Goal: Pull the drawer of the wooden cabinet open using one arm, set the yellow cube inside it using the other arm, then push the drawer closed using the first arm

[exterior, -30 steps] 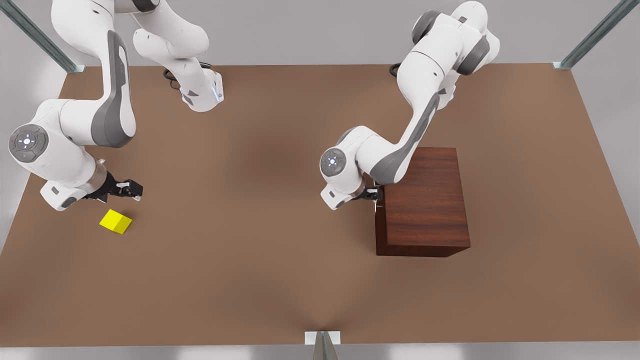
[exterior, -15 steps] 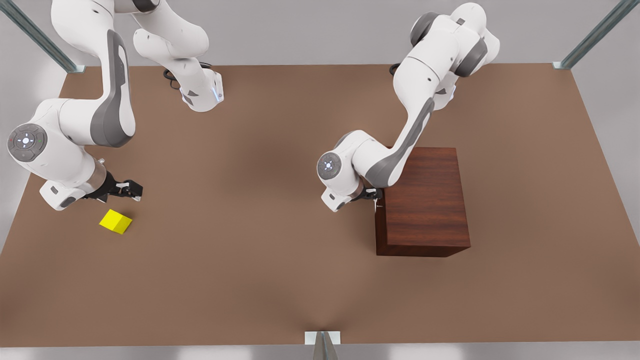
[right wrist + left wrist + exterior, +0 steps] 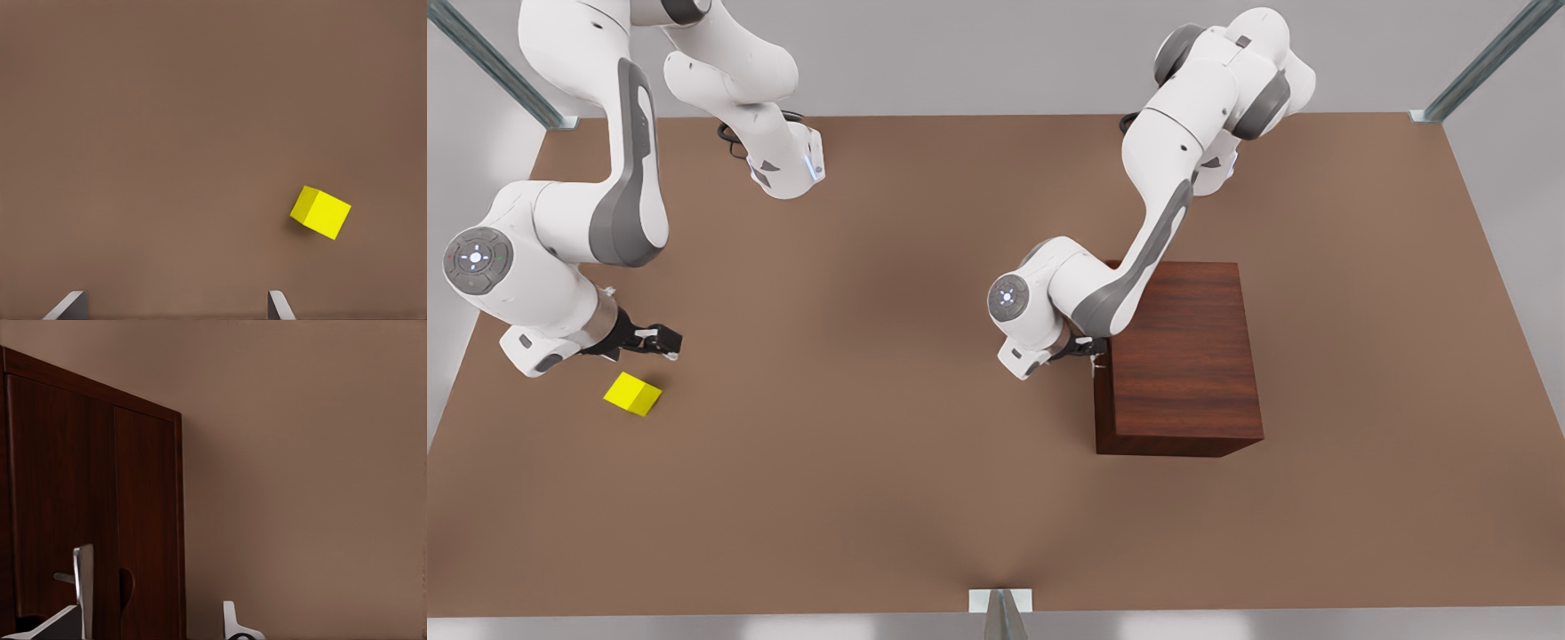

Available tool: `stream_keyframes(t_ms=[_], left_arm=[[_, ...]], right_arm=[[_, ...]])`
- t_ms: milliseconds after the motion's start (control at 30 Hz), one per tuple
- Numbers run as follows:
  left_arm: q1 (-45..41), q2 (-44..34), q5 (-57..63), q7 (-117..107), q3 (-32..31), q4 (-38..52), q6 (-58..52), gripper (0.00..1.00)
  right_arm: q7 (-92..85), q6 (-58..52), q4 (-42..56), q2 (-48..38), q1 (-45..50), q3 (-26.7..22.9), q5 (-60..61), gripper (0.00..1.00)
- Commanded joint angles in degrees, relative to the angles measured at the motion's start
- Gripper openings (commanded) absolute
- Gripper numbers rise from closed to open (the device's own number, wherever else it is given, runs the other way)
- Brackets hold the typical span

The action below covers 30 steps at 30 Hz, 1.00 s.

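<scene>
Shifted slightly since a second ago: elbow joint of the arm at the cabinet (image 3: 1178, 356), moved toward the front view's left and a little down; other arm's elbow disc nudged down. Cube (image 3: 632, 393) and cabinet unmoved.

Counted: two arms, two grippers, one cube, one cabinet, one drawer handle, one table (image 3: 871, 489).

Left gripper (image 3: 1096, 348) near the middle of the cabinet's left side in the front view, against the face turned to the front view's left. Fingers (image 3: 83, 587) spread apart in the left wrist view, one of them by the thin bar handle (image 3: 65, 577) on the dark front panel; contact with the handle cannot be told. Nothing gripped. Drawer flush with the cabinet, not pulled out.

Right gripper (image 3: 660, 341) at the left of the front view, just above and right of the cube, apart from it. Fingertips (image 3: 279, 305) wide apart in the right wrist view, empty.

Cube resting on the table at lower left of the front view, turned at an angle to the table edges; equal sides, no long axis. Cabinet right of centre, long axis running top to bottom in the front view, well apart from the cube.
</scene>
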Motion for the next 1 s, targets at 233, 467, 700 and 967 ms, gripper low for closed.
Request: stream_keyframes(t_ms=[233,467,700,967], left_arm=[[-0.85,-0.11,1.62,-7.07,0.34,0.1,0.22,1.0],[-1.29,-0.11,2.5,-8.91,0.69,0.1,0.13,1.0],[-1.55,-0.02,3.03,-10.67,0.95,-0.25,0.13,1.0],[-2.08,0.25,2.06,-11.2,0.95,-0.25,0.31,1.0]], right_arm=[[4.06,-0.02,0.03,-0.06,0.13,0.09,0.14,1.0],[5.56,-0.02,0.03,-0.06,0.22,0.09,0.23,1.0],[6.09,-0.02,0.03,-0.06,0.13,0.09,0.23,1.0],[7.66,0.06,0.12,-0.06,0.3,0.26,0.23,1.0]])
